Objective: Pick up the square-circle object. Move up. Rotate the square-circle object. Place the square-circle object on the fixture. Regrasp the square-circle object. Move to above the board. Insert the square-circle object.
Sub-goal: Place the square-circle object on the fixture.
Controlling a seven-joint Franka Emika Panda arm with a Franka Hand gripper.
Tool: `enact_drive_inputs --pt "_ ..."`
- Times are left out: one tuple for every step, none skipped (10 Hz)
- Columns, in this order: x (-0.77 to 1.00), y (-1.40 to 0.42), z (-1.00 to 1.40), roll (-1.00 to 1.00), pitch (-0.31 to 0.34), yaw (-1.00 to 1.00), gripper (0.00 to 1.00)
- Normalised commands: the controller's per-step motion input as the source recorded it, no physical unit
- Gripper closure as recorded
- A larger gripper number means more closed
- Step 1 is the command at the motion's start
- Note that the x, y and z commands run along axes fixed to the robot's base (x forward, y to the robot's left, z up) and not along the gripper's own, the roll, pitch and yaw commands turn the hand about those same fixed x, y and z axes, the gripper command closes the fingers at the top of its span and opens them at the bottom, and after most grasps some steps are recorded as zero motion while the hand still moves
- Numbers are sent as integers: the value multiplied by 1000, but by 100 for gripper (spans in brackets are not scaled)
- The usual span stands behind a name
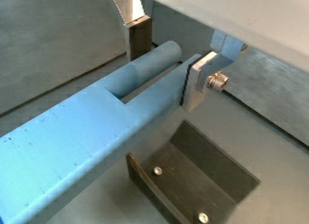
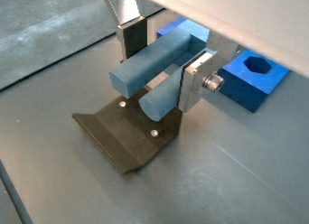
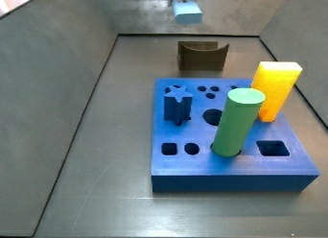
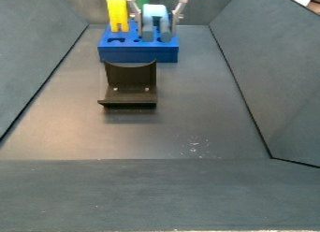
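Your gripper (image 2: 163, 70) is clamped on the square-circle object (image 2: 154, 60), held well above the floor; in both wrist views the silver fingers (image 1: 200, 79) press its two sides near one end, and the light blue peg runs out roughly level, crosswise to them. The relation that matters is straight down: the fixture (image 2: 126, 137) sits on the floor beneath the held peg, so I judge the next move to be a descent onto its notch, with the peg's long axis lined up to it.

In a side view the peg (image 3: 187, 10) hangs at twelve o'clock from the fixture (image 3: 201, 56), and the board (image 3: 231, 151) lies at six o'clock from that; the green cylinder (image 3: 237, 122) and yellow block (image 3: 275, 88) stand on the board, well clear of the path down; nothing lies between peg and fixture.
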Motion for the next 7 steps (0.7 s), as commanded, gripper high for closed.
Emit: enact_drive_inputs --pt "900 399 340 -1000 122 -8 100" --pt "810 389 328 -1000 128 -15 100" --pt "691 249 162 -1000 138 -37 100" --pt "648 174 84 -1000 141 -40 100" --pt "577 105 38 -1000 159 -50 100" --pt "515 83 35 -1000 178 -60 100" --pt "453 67 13 -1000 189 -75 100"
